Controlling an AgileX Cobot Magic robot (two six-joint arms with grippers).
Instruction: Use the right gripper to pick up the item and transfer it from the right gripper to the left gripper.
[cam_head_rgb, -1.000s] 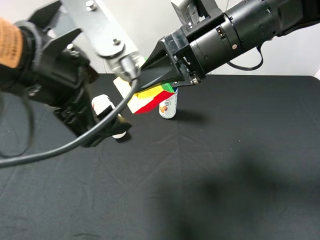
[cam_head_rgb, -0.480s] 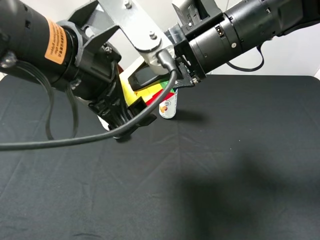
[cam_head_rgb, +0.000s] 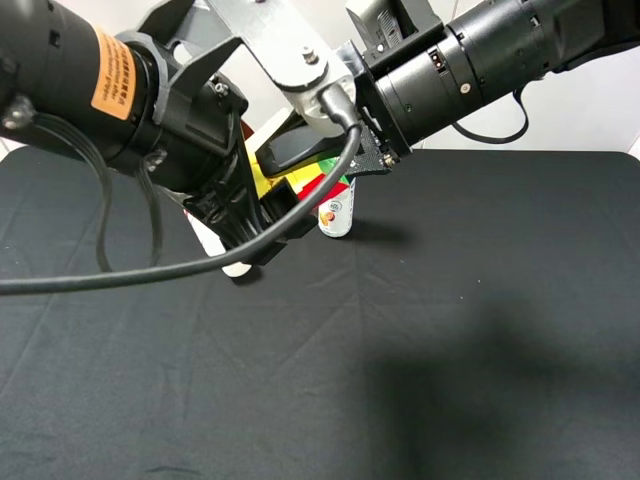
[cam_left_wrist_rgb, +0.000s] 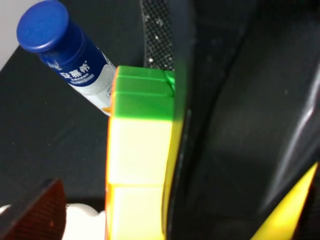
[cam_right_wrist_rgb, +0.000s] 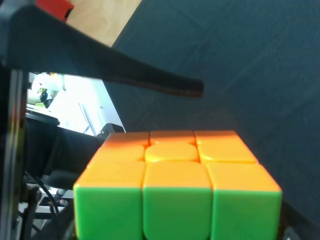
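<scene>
Well, at the far left the thick dark arm with an orange label (cam_head_rgb: 112, 75) and silver-grey bracket reaches in toward the middle. Its black left gripper (cam_head_rgb: 270, 218) sits around the small stickerless puzzle cube (cam_left_wrist_rgb: 137, 155). In the left wrist view one dark finger (cam_left_wrist_rgb: 200, 150) lies against the cube's side, while on the other side there is a clear gap, so those jaws stand apart and are not clamped. Just under that gripper a white bottle (cam_head_rgb: 205, 235) peeks out on the black tablecloth (cam_head_rgb: 450, 330). The cube hangs in the air above the cloth, showing yellow, red and green faces, and orange in the right wrist view. Just beyond it stands a small blue-capped bottle (cam_head_rgb: 337, 210), upright on the cloth. From the upper right comes the glossy all-black arm (cam_head_rgb: 470, 70), and its black right gripper (cam_head_rgb: 290, 158) is closed tight on the cube, carrying it.
</scene>
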